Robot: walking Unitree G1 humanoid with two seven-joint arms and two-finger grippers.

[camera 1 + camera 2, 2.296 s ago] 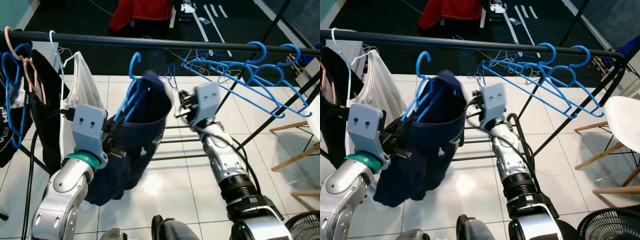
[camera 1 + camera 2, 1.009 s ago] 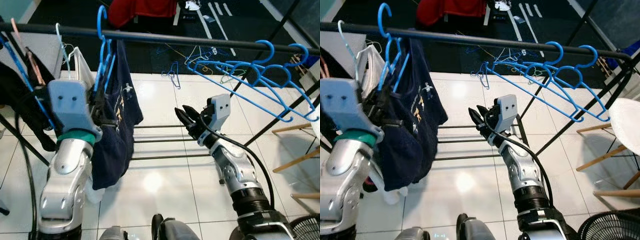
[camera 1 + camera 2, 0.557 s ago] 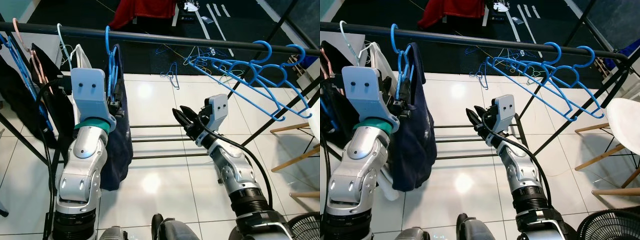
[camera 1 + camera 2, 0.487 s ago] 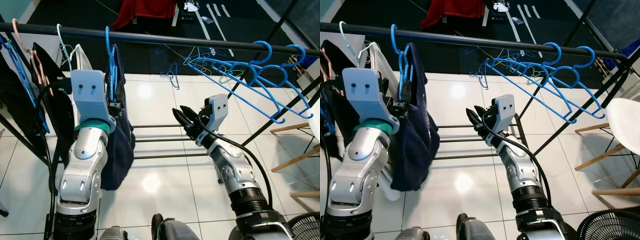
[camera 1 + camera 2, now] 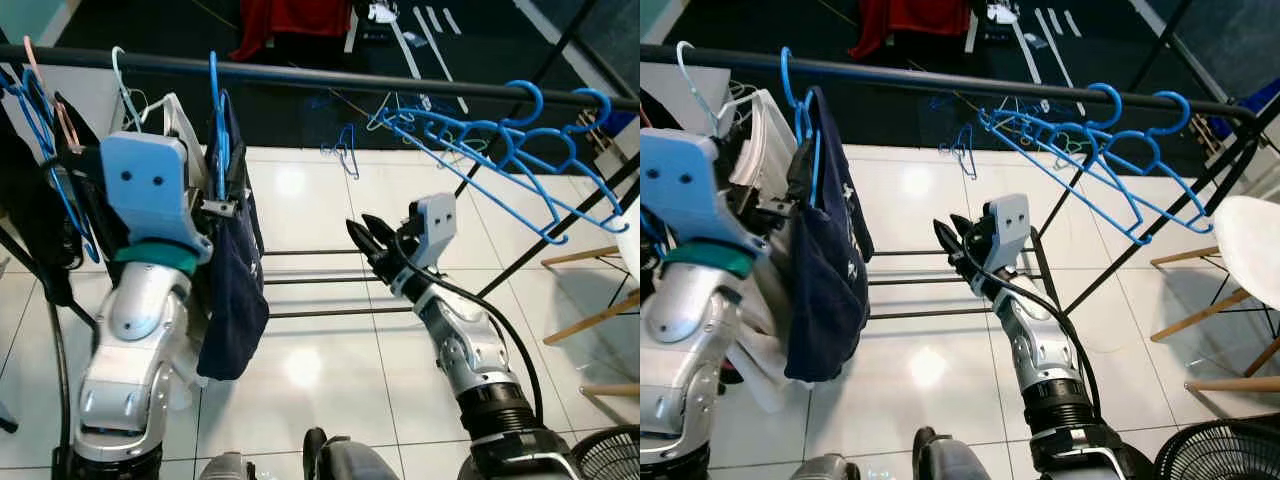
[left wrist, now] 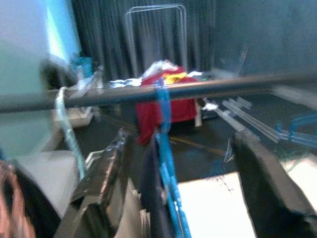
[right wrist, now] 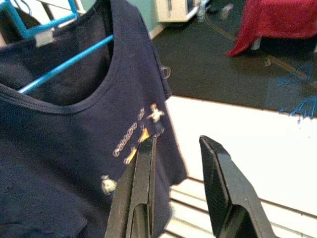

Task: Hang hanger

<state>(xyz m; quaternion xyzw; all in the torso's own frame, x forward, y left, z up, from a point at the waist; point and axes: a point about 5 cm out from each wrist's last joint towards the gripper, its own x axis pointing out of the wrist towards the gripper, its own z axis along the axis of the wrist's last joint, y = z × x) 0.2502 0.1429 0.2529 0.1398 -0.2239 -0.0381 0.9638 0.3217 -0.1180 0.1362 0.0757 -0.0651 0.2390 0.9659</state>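
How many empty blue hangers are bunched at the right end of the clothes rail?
About 2, judging by the hooks: one and another hooked over the rail. They overlap, so more may be hidden.

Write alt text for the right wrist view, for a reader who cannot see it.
A navy T-shirt with a small printed graphic hangs on a blue hanger, seen past the open right gripper. Behind lie white floor tiles, a dark mat and a red cloth.

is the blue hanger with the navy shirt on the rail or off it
On. The hanger's hook curls over the rail, and the shirt hangs from it beside the left gripper.
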